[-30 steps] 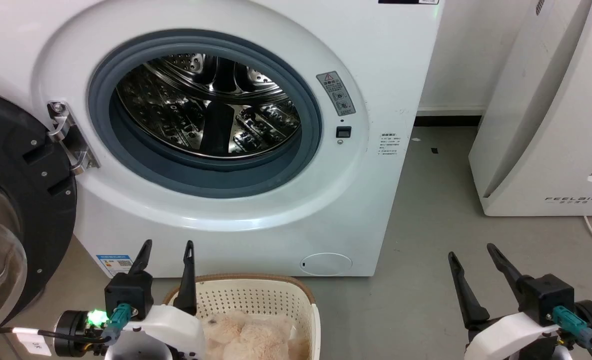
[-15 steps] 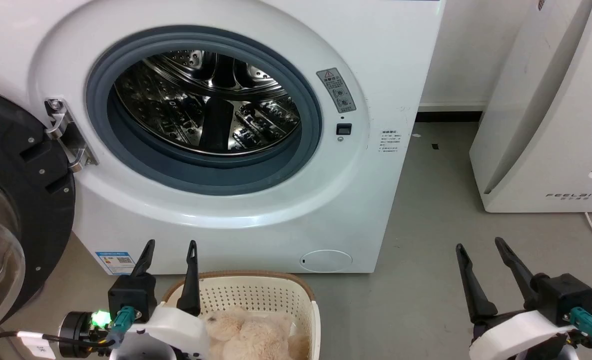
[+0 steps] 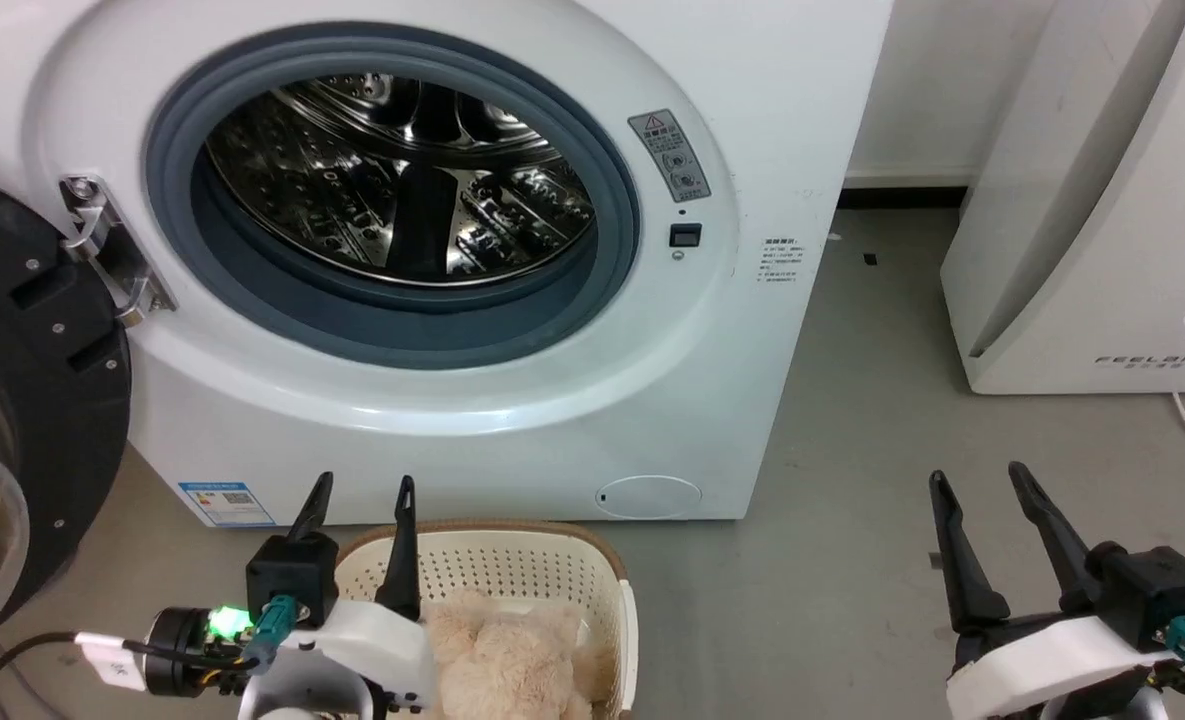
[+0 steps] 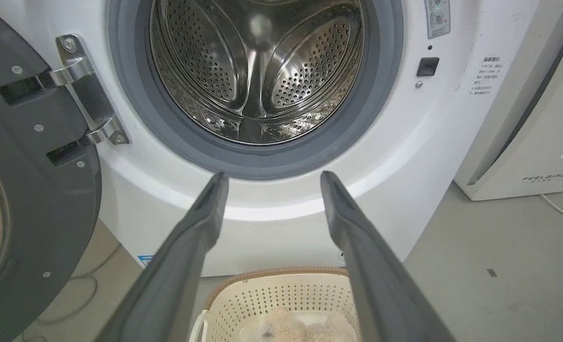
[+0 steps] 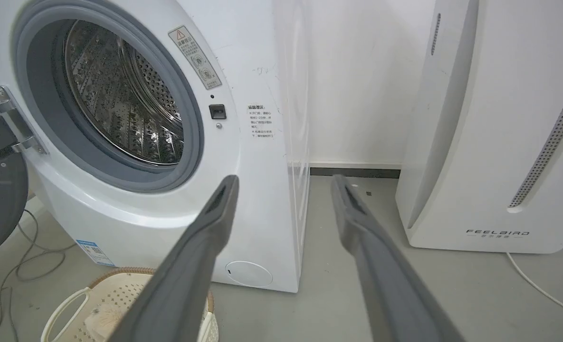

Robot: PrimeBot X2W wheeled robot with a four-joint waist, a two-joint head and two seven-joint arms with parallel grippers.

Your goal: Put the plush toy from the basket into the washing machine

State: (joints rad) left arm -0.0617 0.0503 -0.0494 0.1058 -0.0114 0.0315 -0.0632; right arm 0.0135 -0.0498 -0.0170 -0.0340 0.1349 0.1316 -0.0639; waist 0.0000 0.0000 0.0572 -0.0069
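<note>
The left gripper is pointing up at the head view's lower left, its two dark fingers standing apart, gripping nothing. The right gripper is hovering at the lower right, likewise spread and empty, leaning leftward.

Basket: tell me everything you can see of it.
The basket is cream plastic, oval, with perforated walls, a brown woven-look rim and a looped side handle. It stands upright on the grey floor just before the washing machine. A fluffy beige plush toy lies inside. Its near end is cut off at the frame edge.
</note>
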